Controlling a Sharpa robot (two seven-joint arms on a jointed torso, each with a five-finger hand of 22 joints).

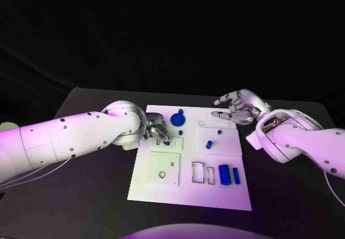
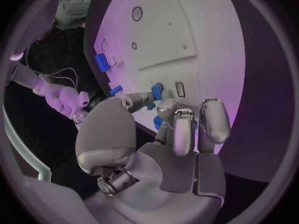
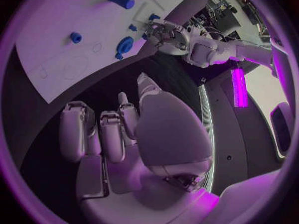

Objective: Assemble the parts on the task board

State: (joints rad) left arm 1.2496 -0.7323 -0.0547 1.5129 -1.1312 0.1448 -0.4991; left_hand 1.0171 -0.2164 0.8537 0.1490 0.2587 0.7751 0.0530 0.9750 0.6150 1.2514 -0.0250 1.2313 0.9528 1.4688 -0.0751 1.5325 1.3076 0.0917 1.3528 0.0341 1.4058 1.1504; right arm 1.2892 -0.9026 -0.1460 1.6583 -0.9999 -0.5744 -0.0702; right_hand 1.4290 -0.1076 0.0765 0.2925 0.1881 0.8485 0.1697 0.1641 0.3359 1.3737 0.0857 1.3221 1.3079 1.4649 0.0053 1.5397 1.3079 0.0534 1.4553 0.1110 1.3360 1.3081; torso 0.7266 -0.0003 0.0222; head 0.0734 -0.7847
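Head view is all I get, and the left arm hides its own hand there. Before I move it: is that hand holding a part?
Observer: The left wrist view shows a small blue part right at the fingertips of the left hand, beside a small rectangular slot. I cannot tell whether it is pinched.
Operator: Anything else near those fingers?
Observer: Yes, a second blue part peeks out from behind them.
Operator: And the right hand?
Observer: The right wrist view shows the right hand holding nothing, fingers apart, over the black table beside the board.
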